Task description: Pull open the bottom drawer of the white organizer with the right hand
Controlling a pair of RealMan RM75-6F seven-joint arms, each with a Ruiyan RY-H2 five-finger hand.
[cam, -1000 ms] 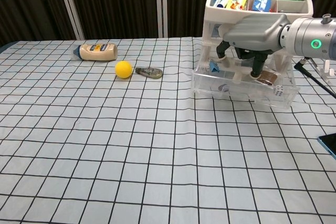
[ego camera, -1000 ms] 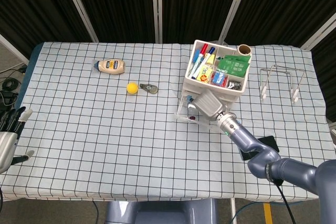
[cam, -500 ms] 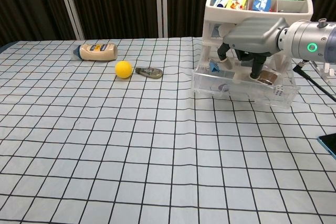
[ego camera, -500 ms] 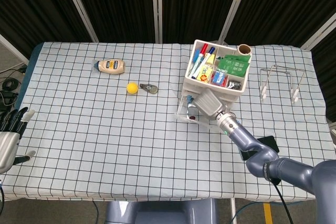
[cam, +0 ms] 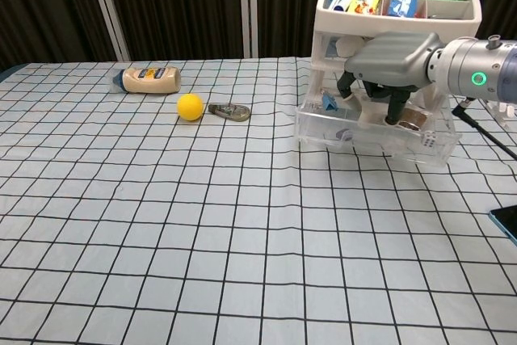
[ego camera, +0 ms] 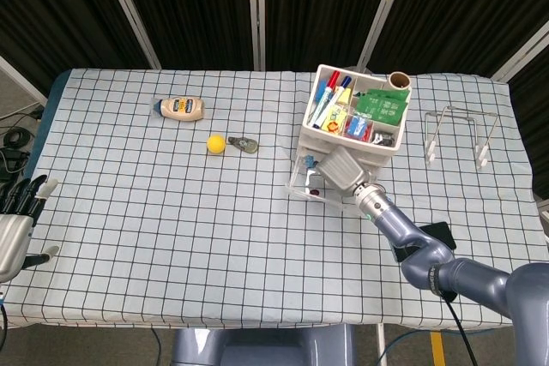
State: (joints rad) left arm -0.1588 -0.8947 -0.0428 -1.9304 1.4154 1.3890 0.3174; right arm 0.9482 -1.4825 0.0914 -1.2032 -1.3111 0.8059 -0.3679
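Left hand (ego camera: 17, 225) hung at the table's (ego camera: 171, 237) near-left edge, fingers spread, nothing held. Phone (ego camera: 425, 239) lay near the right edge. Right hand (cam: 388, 58) sat over the bottom drawer (cam: 376, 133) — clear, pulled out toward the robot, small items inside. Its fingers (cam: 396, 107) curled down into the drawer; whether they gripped the front wall could not be told. Organizer (ego camera: 352, 117) stood just behind, top tray holding pens and packets. Farther left: ball (cam: 190, 106), clip (cam: 229, 111), bottle (cam: 148, 79). Wire rack (ego camera: 457, 135) far right.
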